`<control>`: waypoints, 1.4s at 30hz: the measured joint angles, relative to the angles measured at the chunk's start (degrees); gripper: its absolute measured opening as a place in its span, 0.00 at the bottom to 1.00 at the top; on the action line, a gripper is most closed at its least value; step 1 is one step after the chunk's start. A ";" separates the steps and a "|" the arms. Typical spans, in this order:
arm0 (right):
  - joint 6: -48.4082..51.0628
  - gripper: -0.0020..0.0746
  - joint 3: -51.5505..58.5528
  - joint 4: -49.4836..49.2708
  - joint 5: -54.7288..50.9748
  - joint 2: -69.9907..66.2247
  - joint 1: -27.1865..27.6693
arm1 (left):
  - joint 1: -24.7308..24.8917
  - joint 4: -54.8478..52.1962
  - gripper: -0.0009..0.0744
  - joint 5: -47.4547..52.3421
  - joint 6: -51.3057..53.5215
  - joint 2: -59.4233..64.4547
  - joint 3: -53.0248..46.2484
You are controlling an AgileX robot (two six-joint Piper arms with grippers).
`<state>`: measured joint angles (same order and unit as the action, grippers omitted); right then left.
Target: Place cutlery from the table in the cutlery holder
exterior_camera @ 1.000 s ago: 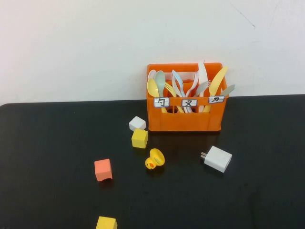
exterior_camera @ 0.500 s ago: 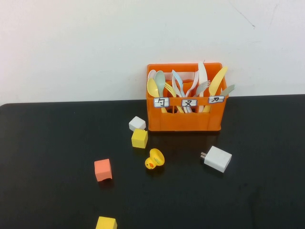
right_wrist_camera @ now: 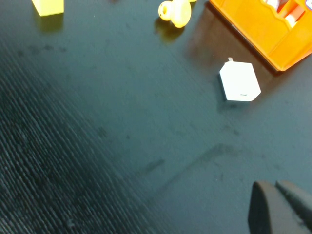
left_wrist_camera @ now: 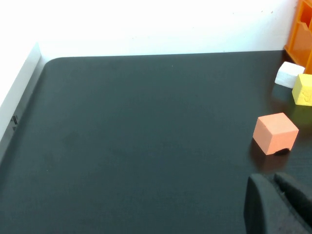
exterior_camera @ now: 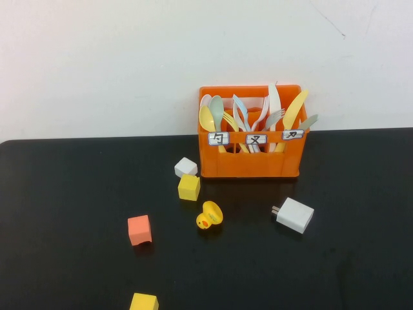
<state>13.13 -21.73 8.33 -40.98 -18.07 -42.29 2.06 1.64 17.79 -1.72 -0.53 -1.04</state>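
Observation:
The orange cutlery holder (exterior_camera: 250,161) stands at the back of the black table (exterior_camera: 64,213), by the wall. A white knife (exterior_camera: 275,100) and a yellow knife (exterior_camera: 294,110) stand upright in its right compartment, beside pastel spoons and forks. No cutlery lies on the table. Neither arm shows in the high view. My left gripper (left_wrist_camera: 274,181) is shut and empty, over the table near the orange cube (left_wrist_camera: 275,133). My right gripper (right_wrist_camera: 276,187) is shut and empty, over bare table short of the white charger block (right_wrist_camera: 240,82). A corner of the holder shows in the right wrist view (right_wrist_camera: 263,24).
A white cube (exterior_camera: 186,167) and a yellow cube (exterior_camera: 189,187) lie left of the holder. A yellow rubber duck (exterior_camera: 209,215), an orange cube (exterior_camera: 139,230), another yellow cube (exterior_camera: 143,302) at the front edge and the charger block (exterior_camera: 295,215) lie scattered in front.

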 joint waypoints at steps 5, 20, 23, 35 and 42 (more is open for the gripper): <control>0.00 0.02 0.00 0.00 0.00 0.00 0.00 | 0.00 0.00 0.01 0.00 0.00 0.00 0.00; 1.31 0.02 10.99 -2.57 18.80 6.01 21.59 | 0.00 0.00 0.01 0.00 0.00 0.00 0.00; 0.71 0.02 14.74 -2.67 19.93 10.02 27.77 | 0.00 0.00 0.01 0.00 0.00 0.00 0.00; 0.24 0.02 22.57 -2.67 20.76 18.73 40.30 | 0.00 0.00 0.01 0.04 -0.20 -0.04 0.00; 0.24 0.02 22.57 -2.67 20.76 18.73 40.51 | 0.00 0.00 0.01 0.04 -0.20 -0.13 0.00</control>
<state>13.37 0.85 5.66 -20.22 0.66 -1.78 2.06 1.64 17.83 -1.92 -0.66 -1.04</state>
